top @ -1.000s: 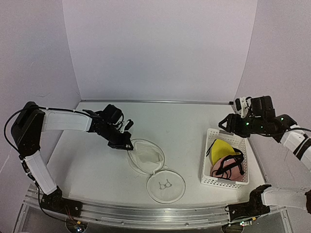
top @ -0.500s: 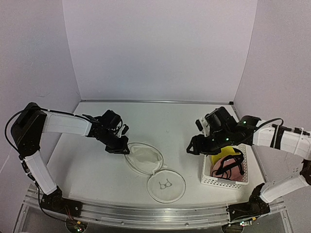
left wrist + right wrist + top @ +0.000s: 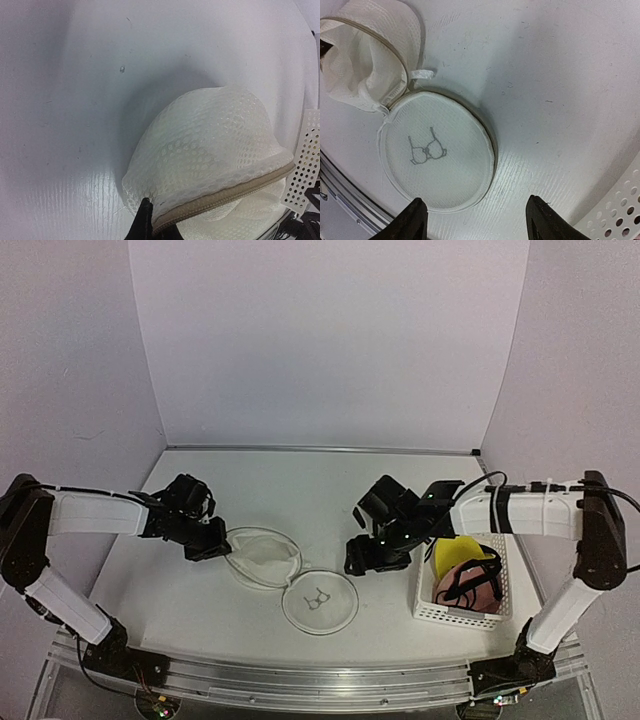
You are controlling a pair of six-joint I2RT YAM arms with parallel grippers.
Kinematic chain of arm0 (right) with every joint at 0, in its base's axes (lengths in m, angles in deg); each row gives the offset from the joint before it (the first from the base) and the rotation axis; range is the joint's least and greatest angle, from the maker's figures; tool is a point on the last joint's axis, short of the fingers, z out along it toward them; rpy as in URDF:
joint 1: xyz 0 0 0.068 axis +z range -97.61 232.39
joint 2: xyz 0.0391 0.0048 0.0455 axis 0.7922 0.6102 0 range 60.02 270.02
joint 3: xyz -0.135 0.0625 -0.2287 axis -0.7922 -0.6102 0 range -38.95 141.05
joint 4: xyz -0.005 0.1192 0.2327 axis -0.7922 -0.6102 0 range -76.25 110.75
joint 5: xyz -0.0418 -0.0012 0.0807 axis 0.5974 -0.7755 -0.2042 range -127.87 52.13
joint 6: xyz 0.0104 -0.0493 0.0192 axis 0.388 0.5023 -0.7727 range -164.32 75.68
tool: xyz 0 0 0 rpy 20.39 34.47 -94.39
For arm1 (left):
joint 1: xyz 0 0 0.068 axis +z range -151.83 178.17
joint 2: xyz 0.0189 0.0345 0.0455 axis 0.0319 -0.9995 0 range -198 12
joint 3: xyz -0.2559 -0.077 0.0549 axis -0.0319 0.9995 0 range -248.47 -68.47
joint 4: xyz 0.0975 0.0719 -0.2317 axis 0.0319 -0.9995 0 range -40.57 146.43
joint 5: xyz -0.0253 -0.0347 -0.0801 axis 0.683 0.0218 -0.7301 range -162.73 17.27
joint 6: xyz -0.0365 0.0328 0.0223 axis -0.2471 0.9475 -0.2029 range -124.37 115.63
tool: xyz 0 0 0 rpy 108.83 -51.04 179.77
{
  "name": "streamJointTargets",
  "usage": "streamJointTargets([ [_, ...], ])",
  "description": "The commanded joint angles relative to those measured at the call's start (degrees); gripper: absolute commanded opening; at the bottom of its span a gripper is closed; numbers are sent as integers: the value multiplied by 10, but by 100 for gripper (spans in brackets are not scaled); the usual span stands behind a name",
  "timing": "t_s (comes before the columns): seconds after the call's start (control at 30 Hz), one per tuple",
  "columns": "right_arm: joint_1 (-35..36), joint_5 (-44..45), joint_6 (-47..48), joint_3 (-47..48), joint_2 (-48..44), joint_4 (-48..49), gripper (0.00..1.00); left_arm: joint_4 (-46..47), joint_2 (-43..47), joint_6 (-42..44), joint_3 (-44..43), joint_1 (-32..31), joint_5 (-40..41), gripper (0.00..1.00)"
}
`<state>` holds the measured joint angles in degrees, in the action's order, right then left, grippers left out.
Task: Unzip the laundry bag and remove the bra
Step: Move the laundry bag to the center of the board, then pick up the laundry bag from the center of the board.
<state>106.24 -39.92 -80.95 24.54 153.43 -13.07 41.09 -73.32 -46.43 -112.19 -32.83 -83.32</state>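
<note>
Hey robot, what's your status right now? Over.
Left gripper shut on laundry bag rim. Right gripper open, hovering over its flipped-open lid. Bag unzipped, contents unclear. Nothing blocking.

laundry bag (image 3: 210, 150) contents indistinct, basket (image 3: 303, 165) cropped at edge

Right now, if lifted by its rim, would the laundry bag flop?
Likely light: the laundry bag is thin mesh. Its rim looks stiff, so the round outline should hold, but the creased dome would probably sag and the lid dangle.
</note>
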Motion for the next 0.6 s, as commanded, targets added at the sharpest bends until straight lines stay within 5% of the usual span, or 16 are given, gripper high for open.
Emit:
streamJointTargets([
  [0.0, 13, -5, 11, 51, 49, 18, 69, 34, 52, -49, 29, 3, 29, 0],
  [0.57, 15, -11, -2, 58, 153, 72, 63, 46, 85, -70, 70, 3, 14, 0],
])
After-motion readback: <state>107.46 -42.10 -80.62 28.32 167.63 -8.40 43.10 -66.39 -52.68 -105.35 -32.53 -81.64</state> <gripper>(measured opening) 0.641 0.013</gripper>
